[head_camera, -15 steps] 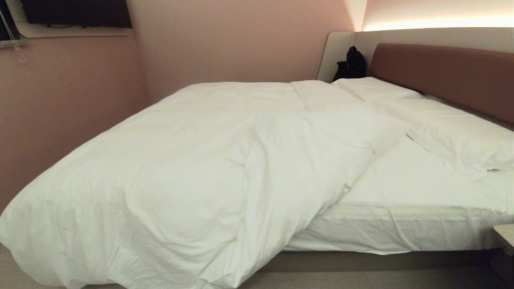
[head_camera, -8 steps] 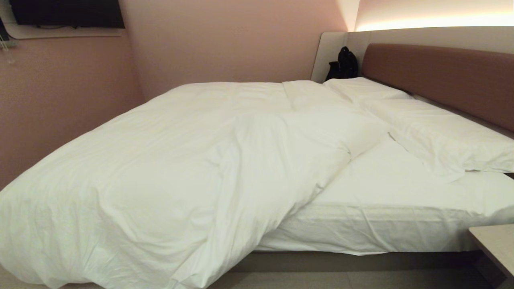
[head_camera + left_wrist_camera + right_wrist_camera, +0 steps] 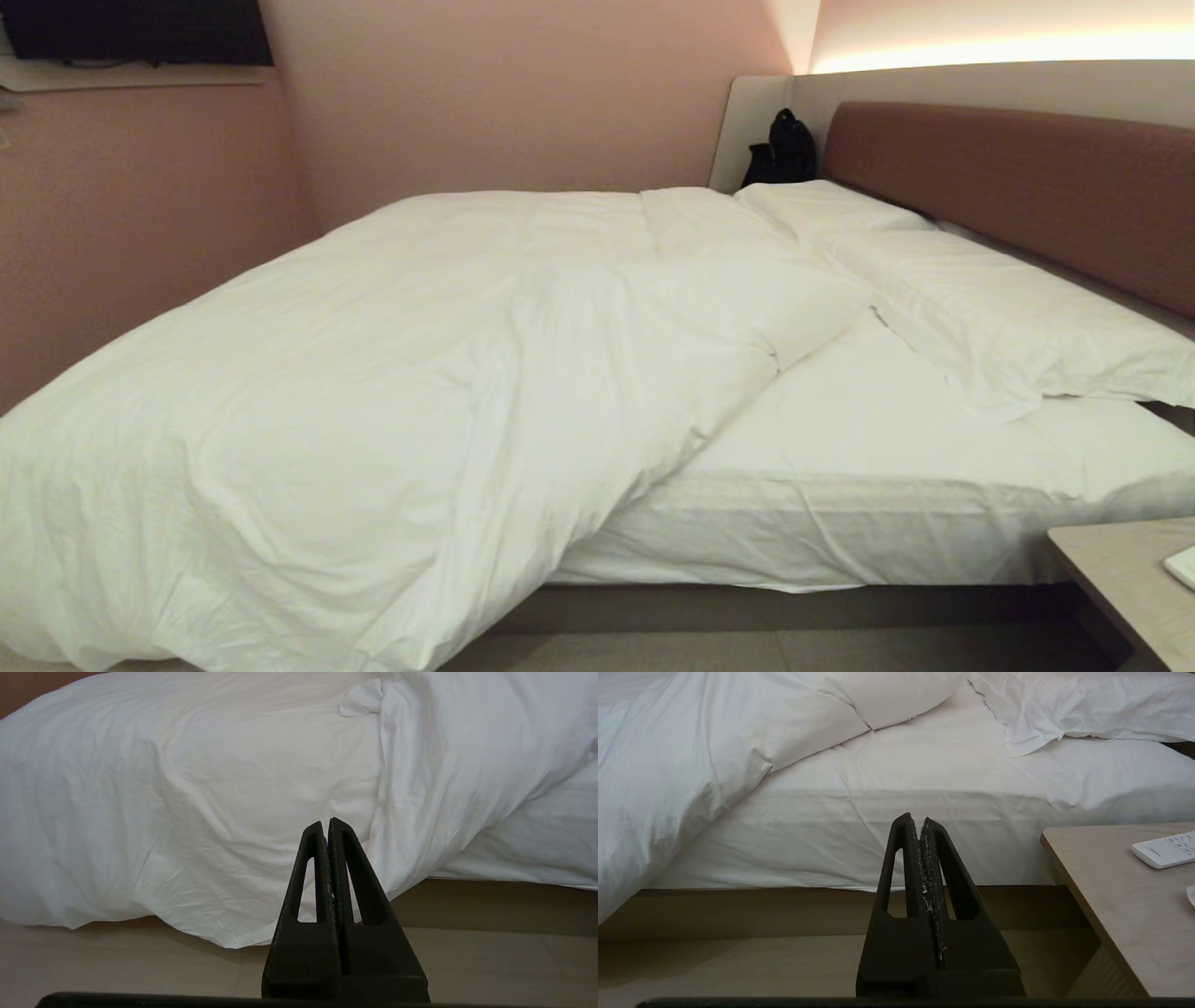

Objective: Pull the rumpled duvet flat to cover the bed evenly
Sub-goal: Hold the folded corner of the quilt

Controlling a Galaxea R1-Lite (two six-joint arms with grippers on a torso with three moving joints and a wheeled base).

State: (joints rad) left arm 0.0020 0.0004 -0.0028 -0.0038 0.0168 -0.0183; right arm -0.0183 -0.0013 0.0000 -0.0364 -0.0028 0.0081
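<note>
Duvet [image 3: 373,392] lies bunched toward the foot of the bed [image 3: 747,607], away from the headboard [image 3: 1008,187], its puffy edge spilling to the floor, so you see bare taut sheet [image 3: 887,439] below the pillows [image 3: 980,308]. From the left wrist, the left gripper [image 3: 327,823] hangs short of the duvet's wrinkled overhang, jaws pressed together, holding nothing. From the right wrist, the right gripper [image 3: 920,819] faces the sheeted mattress side beside a wooden nightstand [image 3: 1111,905], jaws likewise closed and empty, likely parked until you approach.
</note>
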